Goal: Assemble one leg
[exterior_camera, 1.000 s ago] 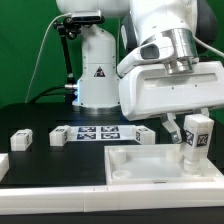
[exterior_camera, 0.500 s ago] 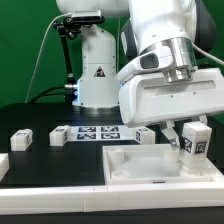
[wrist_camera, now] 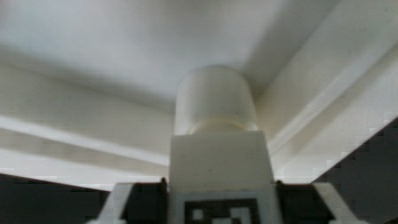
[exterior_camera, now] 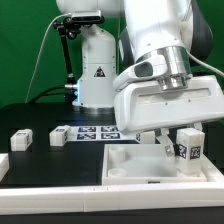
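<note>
A loose white block (exterior_camera: 20,139) lies on the dark surface (exterior_camera: 50,162), well away from the work. Further right, the gripper (exterior_camera: 182,142), clamped on the upright leg (exterior_camera: 191,152), hangs over the square white top (exterior_camera: 135,172). If the leg is off-line, it could catch a pocket rim and twist in the grip.

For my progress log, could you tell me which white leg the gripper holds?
The upright leg in the gripper over the white tray, at the exterior view's right; other legs lie loose on the table.
</note>
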Robot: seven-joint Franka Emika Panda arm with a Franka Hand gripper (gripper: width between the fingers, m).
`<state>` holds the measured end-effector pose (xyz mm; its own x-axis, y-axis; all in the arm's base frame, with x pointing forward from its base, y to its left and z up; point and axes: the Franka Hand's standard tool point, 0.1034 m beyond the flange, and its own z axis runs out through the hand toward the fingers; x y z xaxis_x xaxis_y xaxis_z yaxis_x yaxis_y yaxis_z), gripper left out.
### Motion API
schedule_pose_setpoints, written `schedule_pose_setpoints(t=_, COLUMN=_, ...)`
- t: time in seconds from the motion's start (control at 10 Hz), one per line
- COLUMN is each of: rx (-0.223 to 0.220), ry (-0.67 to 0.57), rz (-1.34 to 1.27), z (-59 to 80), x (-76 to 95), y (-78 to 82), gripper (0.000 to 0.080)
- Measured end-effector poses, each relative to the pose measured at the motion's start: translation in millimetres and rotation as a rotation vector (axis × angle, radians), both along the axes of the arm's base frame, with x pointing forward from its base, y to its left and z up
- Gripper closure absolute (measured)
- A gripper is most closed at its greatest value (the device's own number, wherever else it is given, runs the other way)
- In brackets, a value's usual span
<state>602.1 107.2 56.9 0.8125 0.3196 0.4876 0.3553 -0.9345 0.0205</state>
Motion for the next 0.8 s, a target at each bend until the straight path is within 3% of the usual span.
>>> schedule_pose_setpoints(t=0.3, rx=0.000, ry=0.001, rz=0.000, z=-0.1, x=0.1, y=-0.1, gripper=0.0490)
schedule_pose_setpoints(t=0.4, rx=0.000, ry=0.001, rz=0.000, z=-0.1, x=0.1, y=-0.1, gripper=0.0300)
schedule_pose_setpoints(t=0.5, rx=0.000, ry=0.001, rz=0.000, z=-0.1, x=0.1, y=-0.1, gripper=0.0198)
schedule_pose_setpoints(t=0.8, rx=0.000, ry=0.001, rz=0.000, z=-0.1, x=0.1, y=-0.2, gripper=0.0152)
